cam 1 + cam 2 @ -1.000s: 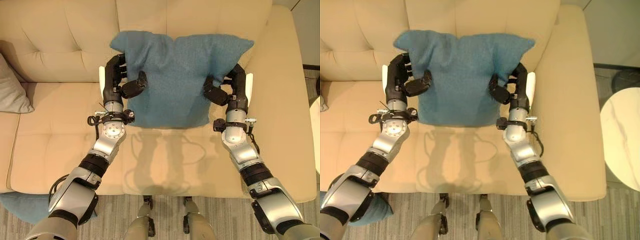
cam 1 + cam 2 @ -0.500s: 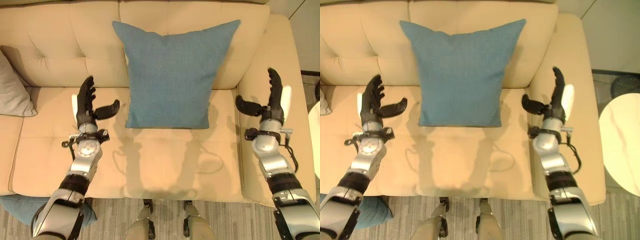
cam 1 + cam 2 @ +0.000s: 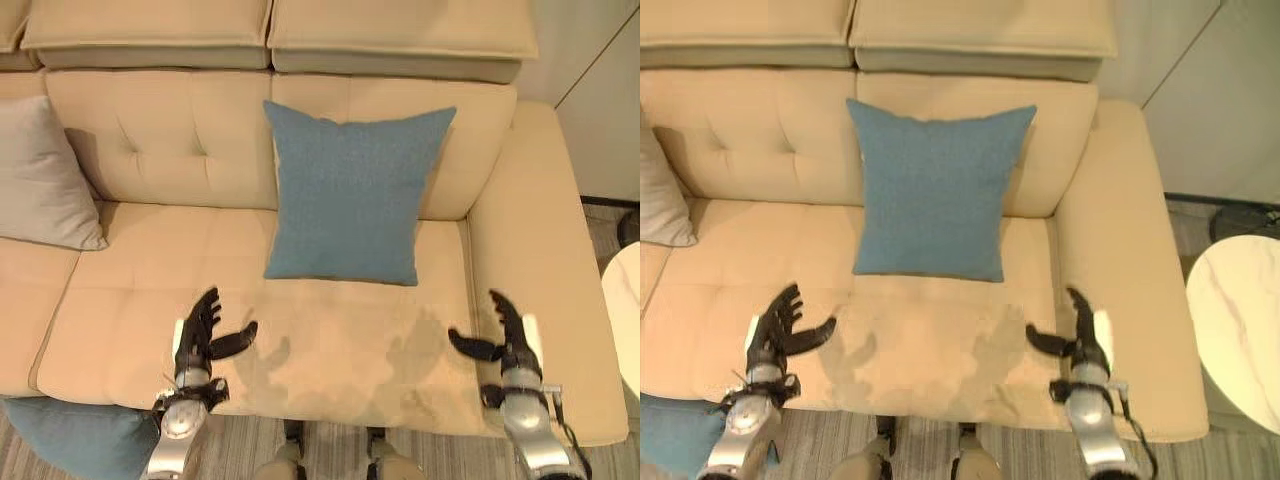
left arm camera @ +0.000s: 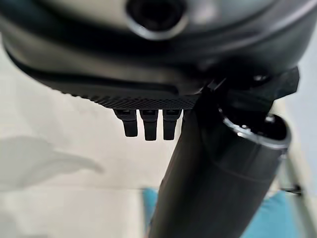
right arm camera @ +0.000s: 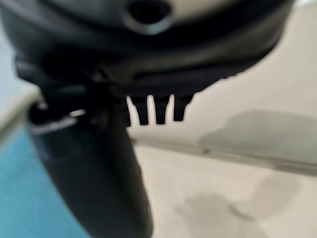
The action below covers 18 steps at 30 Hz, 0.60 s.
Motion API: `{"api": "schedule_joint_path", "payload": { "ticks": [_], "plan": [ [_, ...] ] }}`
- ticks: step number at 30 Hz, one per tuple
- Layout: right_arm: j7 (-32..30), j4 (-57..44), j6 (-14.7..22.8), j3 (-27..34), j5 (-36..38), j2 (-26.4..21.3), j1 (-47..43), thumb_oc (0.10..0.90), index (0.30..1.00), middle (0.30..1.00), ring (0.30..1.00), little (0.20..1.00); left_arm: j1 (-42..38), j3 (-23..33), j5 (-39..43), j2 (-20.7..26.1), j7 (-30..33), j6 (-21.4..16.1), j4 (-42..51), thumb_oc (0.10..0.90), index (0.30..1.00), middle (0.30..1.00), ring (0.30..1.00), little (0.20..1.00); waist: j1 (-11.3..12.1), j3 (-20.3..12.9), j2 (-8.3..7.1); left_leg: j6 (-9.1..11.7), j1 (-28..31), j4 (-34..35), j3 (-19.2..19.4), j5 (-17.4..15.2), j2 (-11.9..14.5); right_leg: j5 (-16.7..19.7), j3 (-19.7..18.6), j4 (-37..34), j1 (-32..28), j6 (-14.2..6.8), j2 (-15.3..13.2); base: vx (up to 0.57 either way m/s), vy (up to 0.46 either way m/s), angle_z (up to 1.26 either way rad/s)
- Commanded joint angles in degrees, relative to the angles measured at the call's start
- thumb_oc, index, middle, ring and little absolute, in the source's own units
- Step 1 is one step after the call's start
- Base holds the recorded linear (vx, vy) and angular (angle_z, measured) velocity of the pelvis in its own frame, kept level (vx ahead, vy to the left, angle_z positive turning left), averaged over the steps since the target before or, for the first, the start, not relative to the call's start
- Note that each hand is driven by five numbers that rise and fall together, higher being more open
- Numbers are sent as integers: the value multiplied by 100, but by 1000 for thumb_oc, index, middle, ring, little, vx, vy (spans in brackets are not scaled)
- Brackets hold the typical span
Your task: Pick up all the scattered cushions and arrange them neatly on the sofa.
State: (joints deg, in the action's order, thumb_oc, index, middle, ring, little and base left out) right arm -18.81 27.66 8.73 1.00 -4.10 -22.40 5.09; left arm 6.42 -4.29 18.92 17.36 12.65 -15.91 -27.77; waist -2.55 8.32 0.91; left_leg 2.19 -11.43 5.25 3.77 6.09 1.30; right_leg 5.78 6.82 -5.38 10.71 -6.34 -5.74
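A blue cushion (image 3: pixel 352 192) stands upright against the back of the beige sofa (image 3: pixel 150 140), on the right seat. A grey cushion (image 3: pixel 42 175) leans against the back further left. Another blue cushion (image 3: pixel 70 438) lies on the floor by the sofa's front edge at the lower left. My left hand (image 3: pixel 197 340) hovers over the front of the seat, fingers straight and thumb spread, holding nothing. My right hand (image 3: pixel 507 338) is likewise open over the seat's front right, well below the upright cushion.
The sofa's right armrest (image 3: pixel 545 250) runs beside my right hand. A round white table (image 3: pixel 1235 315) stands on the floor to the right of the sofa. Striped carpet (image 3: pixel 920 445) shows below the sofa's front edge.
Both hands let go of the blue cushion, opened, and drew back toward the seat's front edge. The cushion stays upright against the sofa back. The camera has pulled back and up.
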Motion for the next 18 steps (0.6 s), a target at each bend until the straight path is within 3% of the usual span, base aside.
{"api": "schedule_joint_path", "payload": {
  "ticks": [1,5,13,15,16,18],
  "plan": [
    [95,7,268,24,-149,-134,17,800,900,900,900,900,-6,72,-341,100,-254,-32,-406,800,900,900,900,900,108,-619,-191,247,417,-25,88,-510,-36,-235,152,38,-262,-320,89,35,22,6],
    [239,534,251,-240,-173,118,248,800,900,900,900,900,333,-3,-646,-188,-361,187,-1492,800,900,900,900,900,180,-614,-234,108,845,-25,87,-676,-96,-308,96,38,-656,-297,76,25,49,2],
    [286,1107,216,-561,-121,275,205,800,900,900,900,900,332,38,-775,-372,-294,307,-2689,800,900,900,900,900,292,-574,-318,20,1235,-25,61,-784,-136,-318,39,91,-991,-303,76,-1,43,-5],
    [274,1331,194,-629,-56,305,98,800,900,900,900,900,229,78,-748,-339,-221,305,-2893,800,900,900,900,900,315,-525,-325,-4,1224,-25,40,-765,-134,-348,25,355,-924,-304,63,-145,24,-8],
    [268,1386,167,-723,-29,299,-36,800,900,900,900,900,103,39,-768,-264,-160,277,-2967,800,900,900,900,900,322,-362,-290,-32,1177,-25,-15,-708,-96,-446,-63,931,-623,-334,56,-267,14,-7],
    [259,1442,150,-796,26,311,-177,800,900,900,900,900,-131,-52,-822,-155,-74,268,-2975,800,900,900,900,900,258,-189,-247,-60,1047,-25,-161,-590,-62,-597,-562,1479,-363,-359,218,-293,-9,-6]
  ]
}}
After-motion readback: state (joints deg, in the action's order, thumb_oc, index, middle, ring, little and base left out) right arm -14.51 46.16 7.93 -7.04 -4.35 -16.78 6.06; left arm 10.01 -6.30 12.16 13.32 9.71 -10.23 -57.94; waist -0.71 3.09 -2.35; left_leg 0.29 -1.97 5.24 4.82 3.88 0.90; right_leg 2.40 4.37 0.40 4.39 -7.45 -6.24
